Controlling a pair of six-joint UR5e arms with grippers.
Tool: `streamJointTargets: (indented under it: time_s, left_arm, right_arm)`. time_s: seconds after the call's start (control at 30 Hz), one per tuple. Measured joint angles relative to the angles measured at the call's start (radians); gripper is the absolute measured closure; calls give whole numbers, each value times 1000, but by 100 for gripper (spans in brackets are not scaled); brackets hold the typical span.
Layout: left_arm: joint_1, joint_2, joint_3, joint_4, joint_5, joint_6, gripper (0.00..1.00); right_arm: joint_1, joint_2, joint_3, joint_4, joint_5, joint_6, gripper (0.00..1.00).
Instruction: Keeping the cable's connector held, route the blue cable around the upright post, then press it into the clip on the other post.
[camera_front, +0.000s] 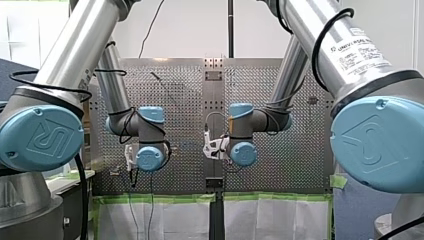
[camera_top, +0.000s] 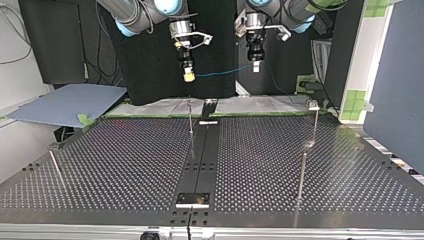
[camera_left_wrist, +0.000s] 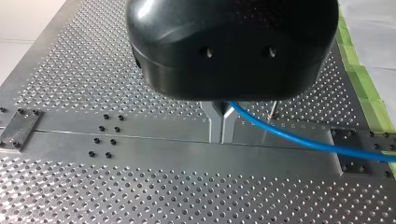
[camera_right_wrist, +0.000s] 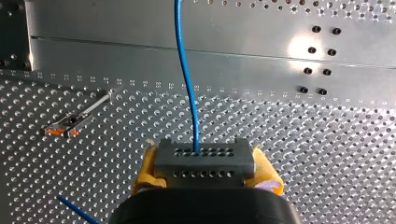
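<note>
**Q:** What does the front view give you?

**A:** The perforated table (camera_front: 280, 100) fills the middle, with a dark strip (camera_front: 214, 125) down its centre. Green tape (camera_front: 165, 198) edges its near side, with white sheets (camera_front: 270, 220) below that. A pale wall stands behind. My left claw (camera_front: 131, 161) and my right claw (camera_front: 212, 148) hang over the table, too small here to read.

**Q:** And the top view, from across the table?

**A:** Both claws hang high over the far edge, against a black backdrop (camera_top: 150, 60). The blue cable (camera_top: 220, 73) runs between them, well clear of the table. A thin post (camera_top: 190, 117) stands by the strip and a taller post (camera_top: 316, 122) stands toward the view's right. A blue-grey board (camera_top: 65, 102) lies off the table at the view's left.

**Q:** What about your left wrist view?

**A:** My metal fingers (camera_left_wrist: 215, 122) are pinched together on the blue cable. It runs off sideways above the strip toward the green-taped edge.

**Q:** And the right wrist view?

**A:** My yellow pads (camera_right_wrist: 145, 171) are clamped on the grey connector (camera_right_wrist: 204, 156). The cable leaves its face and runs ahead over the strip. A slim metal fitting (camera_right_wrist: 74, 123) with orange marks shows on the holes beside my claw.
</note>
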Motion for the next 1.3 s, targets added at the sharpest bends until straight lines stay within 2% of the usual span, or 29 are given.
streamJointTargets:
  time_s: [0.23,0.57,0.77,0.93,1.17,1.3]
  left_arm:
    - [0,1,-1,0,0,0,100]
    - [0,1,-2,0,0,0,100]
    - [0,1,-2,0,0,0,100]
    - [2,0,-2,-2,1,2,100]
    - [41,-16,-3,-42,9,45,100]
    - [50,-17,-3,-53,9,75,100]
  right_arm:
    - [4,4,-2,4,2,-4,100]
    - [12,76,-4,66,6,-8,100]
    - [12,120,-5,72,6,-8,100]
    - [12,128,-5,72,6,-8,100]
    - [12,129,-5,72,6,-8,100]
    - [12,129,-5,72,6,-8,100]
